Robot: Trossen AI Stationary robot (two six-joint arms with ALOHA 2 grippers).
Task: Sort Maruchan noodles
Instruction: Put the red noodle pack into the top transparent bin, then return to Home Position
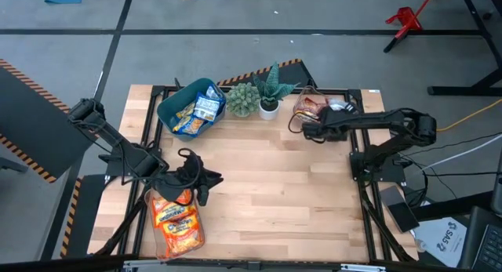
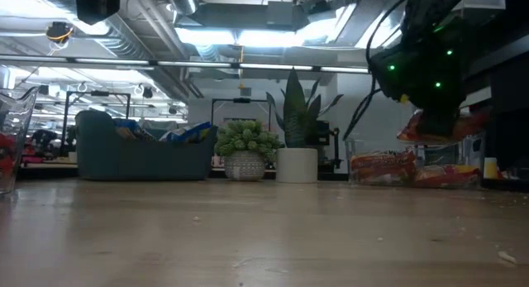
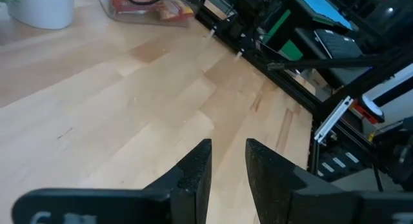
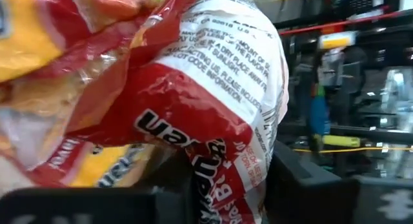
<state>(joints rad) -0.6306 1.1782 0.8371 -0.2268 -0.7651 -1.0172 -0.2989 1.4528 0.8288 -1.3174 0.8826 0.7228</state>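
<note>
The right hand (image 1: 307, 128) grips a red noodle packet (image 4: 193, 114), its two dark fingers pinching the crinkled wrapper from both sides. In the high view it sits at the clear tub (image 1: 300, 102) at the far right of the worktop (image 1: 274, 186), where more red packets (image 2: 384, 167) lie. In the low view the held packet hangs clear of the wood, above the tub.

The step in hand looks like carrying this packet to its matching place. The glossy film is slippery and bunched, so the pinch may slide; a steady, level descent with no quick swing would suit it best. The arm should lower the packet into the tub right under it, and let go of it there.

The teal bin (image 1: 188, 107) at the far left holds blue-yellow packets. A clear tub of orange packets (image 1: 176, 221) stands at the near left corner.

The left hand (image 1: 196, 178) waits just beside that orange tub, its fingers a little apart and gripping nothing.
</note>
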